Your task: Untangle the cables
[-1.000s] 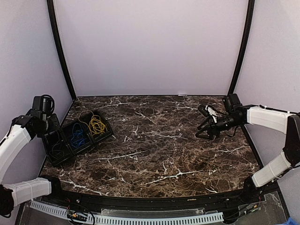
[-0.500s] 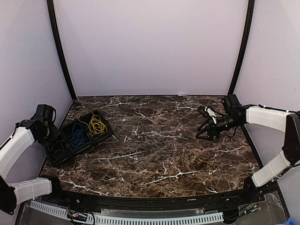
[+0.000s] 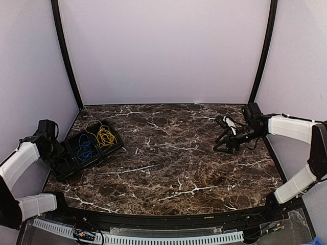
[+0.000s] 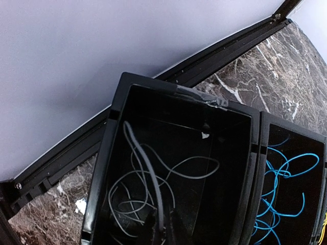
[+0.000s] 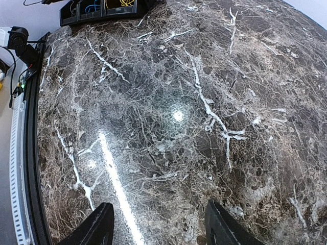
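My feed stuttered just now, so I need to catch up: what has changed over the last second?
The left arm sank lower over the left end compartment of the tray, where grey cables lie. Nothing was visibly taken hold of or let go. The right gripper stayed open above the table, and the yellow cables and blue cables lie as before.
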`<state>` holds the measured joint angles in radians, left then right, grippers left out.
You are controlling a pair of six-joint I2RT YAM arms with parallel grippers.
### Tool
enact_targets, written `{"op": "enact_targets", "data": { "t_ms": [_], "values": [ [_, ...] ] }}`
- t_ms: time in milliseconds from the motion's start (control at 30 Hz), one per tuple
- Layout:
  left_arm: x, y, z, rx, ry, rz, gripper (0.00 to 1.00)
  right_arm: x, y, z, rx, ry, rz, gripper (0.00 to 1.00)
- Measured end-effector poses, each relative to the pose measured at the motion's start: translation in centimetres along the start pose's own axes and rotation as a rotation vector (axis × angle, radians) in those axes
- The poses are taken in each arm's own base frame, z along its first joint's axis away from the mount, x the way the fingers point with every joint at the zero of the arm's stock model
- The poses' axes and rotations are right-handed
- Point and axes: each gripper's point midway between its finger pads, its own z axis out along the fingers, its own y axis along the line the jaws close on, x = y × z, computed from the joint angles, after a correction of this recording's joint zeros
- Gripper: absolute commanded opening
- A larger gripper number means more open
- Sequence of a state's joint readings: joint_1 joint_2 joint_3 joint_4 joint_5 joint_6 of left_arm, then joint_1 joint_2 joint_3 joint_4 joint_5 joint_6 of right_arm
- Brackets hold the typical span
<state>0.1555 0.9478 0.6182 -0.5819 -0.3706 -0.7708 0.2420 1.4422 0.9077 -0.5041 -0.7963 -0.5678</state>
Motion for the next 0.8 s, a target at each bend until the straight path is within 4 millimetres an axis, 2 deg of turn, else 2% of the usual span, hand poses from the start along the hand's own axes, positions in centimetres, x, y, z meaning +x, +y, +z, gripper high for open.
{"op": "enact_targets", "data": {
  "t_ms": [33, 100, 167, 400, 700, 800],
  "values": [
    [-0.1, -0.3, 0.0, 0.013, -0.004, 0.002, 0.24, 0.0, 0.0, 0.0, 0.0, 0.0, 0.0, 0.62],
    [-0.3, -0.7, 0.0, 0.031, -0.009, 0.021, 0.36, -0.1, 0.0, 0.0, 0.0, 0.0, 0.0, 0.62],
    [-0.4, -0.9, 0.0, 0.039, -0.014, 0.028, 0.4, -0.1, 0.0, 0.0, 0.0, 0.0, 0.0, 0.62],
    [-1.0, -1.0, -0.9, 0.062, -0.041, 0.032, 0.47, 0.1, 0.1, 0.0, -0.004, 0.006, 0.005, 0.62],
    [-6.1, -3.1, -6.1, 0.177, -0.169, 0.025, 0.58, 0.0, 0.0, 0.0, -0.005, 0.009, 0.003, 0.64],
    [-6.8, -4.3, -7.3, 0.238, -0.178, 0.052, 0.51, 0.0, -0.2, -0.1, 0.005, 0.014, 0.002, 0.62]
  ]
}}
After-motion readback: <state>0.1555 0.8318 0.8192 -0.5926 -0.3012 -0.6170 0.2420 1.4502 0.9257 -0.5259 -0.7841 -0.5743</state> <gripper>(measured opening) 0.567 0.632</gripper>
